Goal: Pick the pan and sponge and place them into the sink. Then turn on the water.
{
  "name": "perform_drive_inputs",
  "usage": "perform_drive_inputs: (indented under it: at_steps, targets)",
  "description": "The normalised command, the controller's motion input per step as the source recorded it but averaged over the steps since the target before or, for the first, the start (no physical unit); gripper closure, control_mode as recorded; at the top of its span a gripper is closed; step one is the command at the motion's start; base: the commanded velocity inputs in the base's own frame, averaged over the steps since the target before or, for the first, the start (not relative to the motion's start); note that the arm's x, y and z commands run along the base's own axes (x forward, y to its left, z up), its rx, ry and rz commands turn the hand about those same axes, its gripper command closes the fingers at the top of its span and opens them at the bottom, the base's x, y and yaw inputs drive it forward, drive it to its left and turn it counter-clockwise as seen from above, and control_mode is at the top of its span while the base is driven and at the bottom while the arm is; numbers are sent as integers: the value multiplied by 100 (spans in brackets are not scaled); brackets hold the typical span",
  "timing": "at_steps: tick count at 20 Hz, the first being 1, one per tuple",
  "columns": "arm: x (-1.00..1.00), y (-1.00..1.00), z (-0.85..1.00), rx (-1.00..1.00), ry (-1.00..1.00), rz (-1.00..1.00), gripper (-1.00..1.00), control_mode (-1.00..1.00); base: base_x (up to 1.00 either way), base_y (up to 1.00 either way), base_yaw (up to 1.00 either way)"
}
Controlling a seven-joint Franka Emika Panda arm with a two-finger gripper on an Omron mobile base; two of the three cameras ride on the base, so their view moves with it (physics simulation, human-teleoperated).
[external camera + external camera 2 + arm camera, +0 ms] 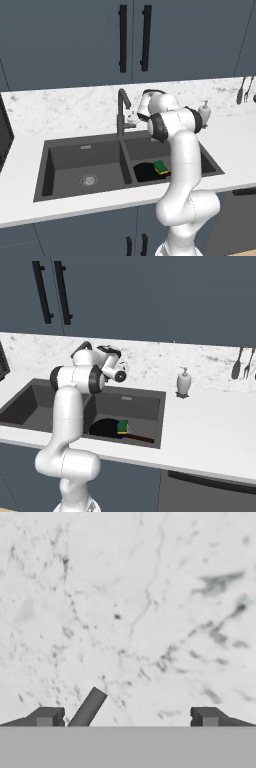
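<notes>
The black pan (146, 172) (106, 428) lies in the right basin of the dark grey sink (65, 162) (147, 406), its brown handle (141, 438) pointing right. The green and yellow sponge (161, 166) (122, 427) rests on the pan's rim. My gripper (131, 119) (123, 368) (127, 717) is open, up beside the dark faucet (121, 112) and facing the marble backsplash. The grey faucet lever (88, 708) slants up between the fingertips (48, 716), nearer the left one. No water shows at the spout.
A white soap dispenser (204, 111) (183, 381) stands on the counter right of the sink. Utensils (243, 90) (241, 363) hang at the far right of the backsplash. Dark cabinets (132, 37) hang above. The left basin (88, 179) holds just its drain.
</notes>
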Motion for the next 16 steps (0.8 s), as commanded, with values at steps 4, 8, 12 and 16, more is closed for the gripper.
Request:
perform_drive_inputs:
  at_steps: [4, 8, 12, 16]
  targets:
    - [0, -42, 0, 0, 6, -4, -100, -100, 0, 0, 0]
    - [0, -57, 0, 0, 10, -5, -100, -100, 0, 0, 0]
    - [0, -62, 0, 0, 9, -4, -100, -100, 0, 0, 0]
    - [0, -87, 0, 0, 5, -1, -100, -100, 0, 0, 0]
